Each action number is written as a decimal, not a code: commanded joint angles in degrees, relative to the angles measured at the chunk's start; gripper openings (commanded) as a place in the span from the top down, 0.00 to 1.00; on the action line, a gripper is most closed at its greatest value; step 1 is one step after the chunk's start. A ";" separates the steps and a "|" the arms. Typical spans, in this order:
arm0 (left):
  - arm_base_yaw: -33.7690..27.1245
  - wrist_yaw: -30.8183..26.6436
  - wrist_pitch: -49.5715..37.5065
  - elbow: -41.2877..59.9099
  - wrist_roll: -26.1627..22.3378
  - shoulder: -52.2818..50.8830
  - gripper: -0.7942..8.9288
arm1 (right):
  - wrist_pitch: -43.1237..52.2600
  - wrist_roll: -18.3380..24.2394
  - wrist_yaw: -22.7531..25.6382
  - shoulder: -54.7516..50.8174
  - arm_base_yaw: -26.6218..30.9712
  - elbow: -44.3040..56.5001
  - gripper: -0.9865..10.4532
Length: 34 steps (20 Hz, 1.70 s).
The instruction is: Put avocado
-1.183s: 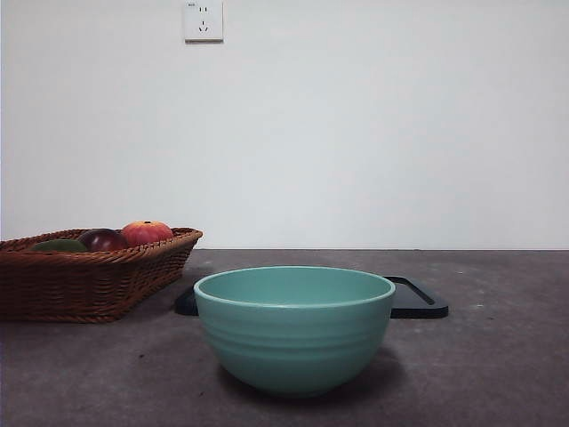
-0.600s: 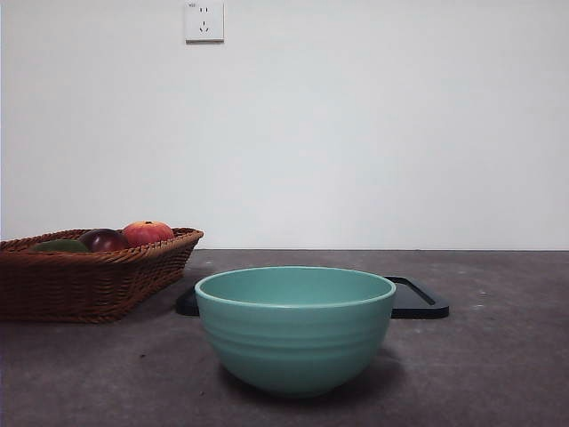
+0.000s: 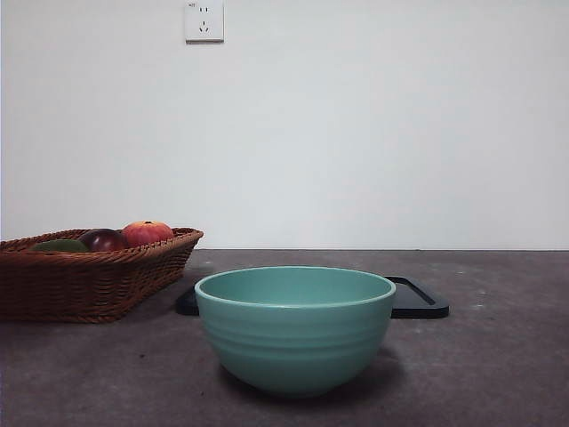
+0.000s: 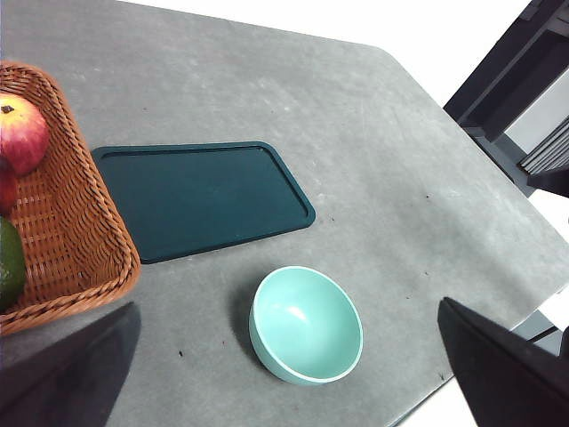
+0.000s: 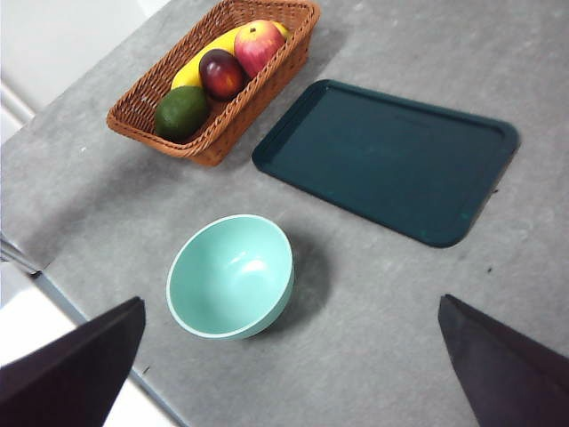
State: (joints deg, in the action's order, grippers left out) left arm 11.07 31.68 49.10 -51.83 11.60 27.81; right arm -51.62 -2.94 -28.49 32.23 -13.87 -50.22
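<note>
The avocado (image 5: 182, 111), dull olive-green, lies at the near end of a wicker basket (image 5: 212, 151). It shows as a low green top over the basket's rim in the front view (image 3: 60, 245) and at the picture's edge in the left wrist view (image 4: 7, 264). My left gripper (image 4: 287, 305) is open and empty, high above the table over the teal bowl (image 4: 307, 325). My right gripper (image 5: 292, 300) is open and empty, also high above the table near the bowl (image 5: 231, 276). Neither gripper shows in the front view.
The basket (image 3: 89, 276) also holds a dark maroon fruit (image 5: 220, 73), a red-orange fruit (image 5: 256, 44) and a banana (image 5: 191, 71). A dark flat tray (image 5: 391, 156) lies behind the bowl (image 3: 293, 329). The table edge is close to the bowl.
</note>
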 commanded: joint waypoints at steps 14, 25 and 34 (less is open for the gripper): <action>0.15 -19.45 8.39 -11.89 -4.68 33.55 0.32 | 0.57 0.83 -0.02 0.11 -0.26 -1.14 0.41; 0.13 -25.99 3.63 -23.80 -9.68 65.40 0.32 | 0.52 0.81 -0.02 0.11 -0.26 -1.14 0.41; -0.72 -26.16 -2.45 -23.80 -9.20 76.74 0.32 | 0.55 0.81 -0.02 0.11 -0.26 -1.14 0.41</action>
State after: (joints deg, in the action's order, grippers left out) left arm 10.26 5.80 46.87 -74.35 2.44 103.46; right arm -51.59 -2.76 -28.51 32.18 -13.87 -50.22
